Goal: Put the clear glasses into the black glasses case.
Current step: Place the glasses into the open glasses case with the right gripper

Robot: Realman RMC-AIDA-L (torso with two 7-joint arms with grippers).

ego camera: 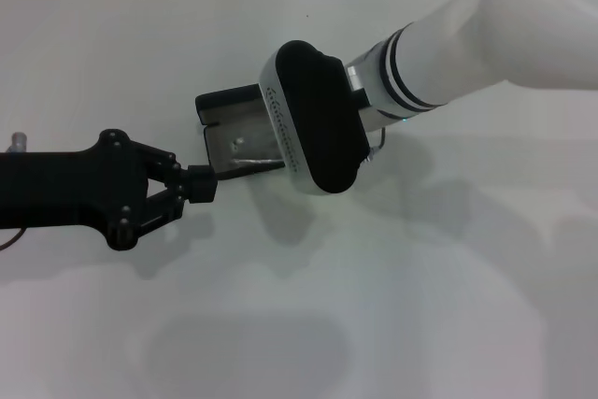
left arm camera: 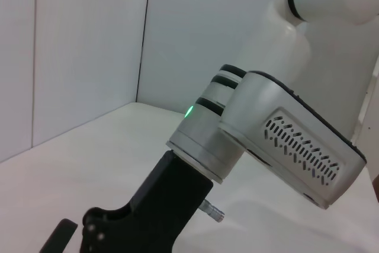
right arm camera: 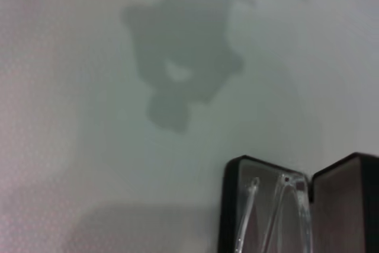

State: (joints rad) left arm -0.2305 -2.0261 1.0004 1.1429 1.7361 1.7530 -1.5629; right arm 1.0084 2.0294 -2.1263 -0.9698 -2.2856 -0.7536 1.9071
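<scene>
The black glasses case (ego camera: 229, 100) lies open mid-table, grey lining up; my right arm's wrist housing (ego camera: 313, 119) hangs over its right part. In the right wrist view the case (right arm camera: 227, 205) holds the clear glasses (right arm camera: 266, 217), arms folded on the lining, with the lid (right arm camera: 346, 205) standing beside them. My left gripper (ego camera: 201, 184) reaches in from the left, shut, its tip well above the case's near left corner. It does not pinch the case wall. The black body of my right gripper (left arm camera: 151, 217) shows below the silver wrist in the left wrist view.
The white table (ego camera: 420, 306) spreads around the case. White wall panels (left arm camera: 89, 45) stand behind it. A small metal fitting (ego camera: 17, 141) sits at the far left edge, by the left arm.
</scene>
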